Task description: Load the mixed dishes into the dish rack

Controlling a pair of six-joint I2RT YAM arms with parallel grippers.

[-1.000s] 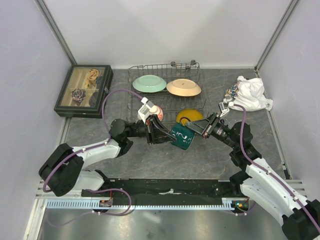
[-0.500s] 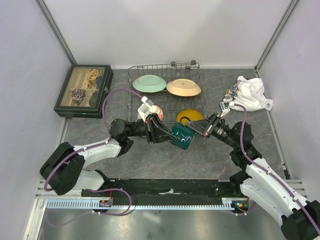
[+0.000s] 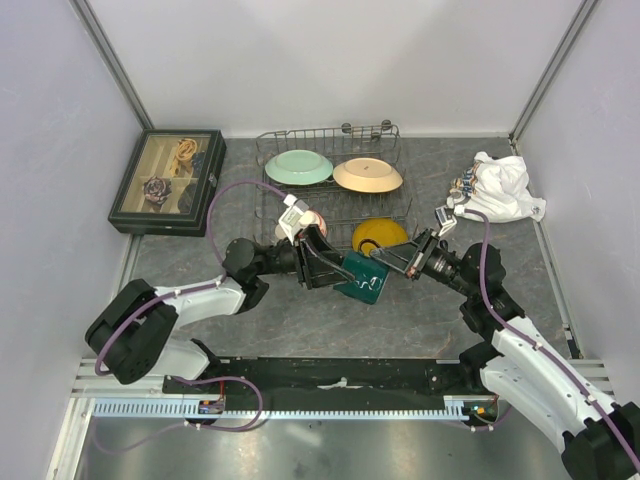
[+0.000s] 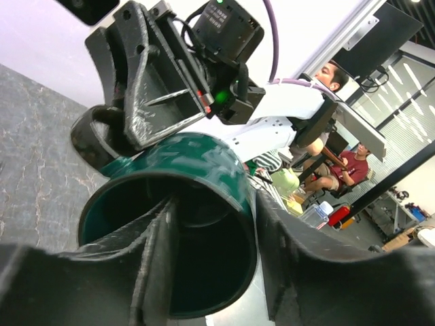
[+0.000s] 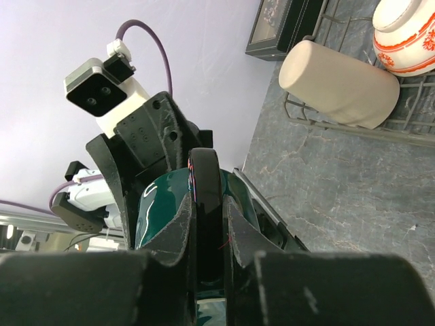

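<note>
The dark green mug [image 3: 362, 277] hangs above the table just in front of the dish rack [image 3: 330, 135], between both arms. My right gripper [image 3: 388, 262] is shut on its handle [image 5: 206, 183], pads pressed on both sides. My left gripper [image 3: 335, 268] is open at the mug's mouth [image 4: 204, 176]: one finger sits inside the rim, the other outside with a gap showing. In the rack stand the pale green plate [image 3: 298, 166], tan plate [image 3: 367, 175] and yellow plate [image 3: 380, 234]. The red-orange bowl [image 5: 408, 34] and beige cup [image 5: 336, 85] lie at the rack's near edge.
A dark glass-topped display box [image 3: 168, 180] sits at the back left. A white cloth bundle [image 3: 505, 187] lies at the back right. Walls close in on the left, right and back.
The left gripper's jaws have spread apart from the mug's rim. The right gripper has closed on the handle, and the mug has stayed about where it was.
</note>
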